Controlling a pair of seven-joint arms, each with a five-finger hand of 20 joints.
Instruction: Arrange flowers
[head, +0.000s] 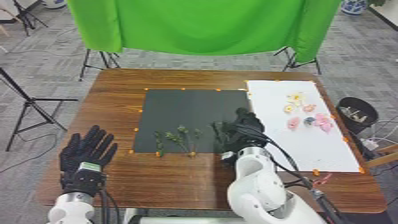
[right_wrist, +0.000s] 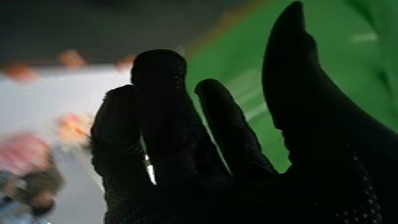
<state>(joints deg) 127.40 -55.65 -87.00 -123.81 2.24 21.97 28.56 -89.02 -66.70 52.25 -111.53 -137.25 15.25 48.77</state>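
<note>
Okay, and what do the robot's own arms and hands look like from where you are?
Both arms are white with rounded segments, and dark cables run alongside them. The left hand and the right hand wear black fabric gloves; the right glove has rows of small pale dots. A pale label marks the left wrist.
</note>
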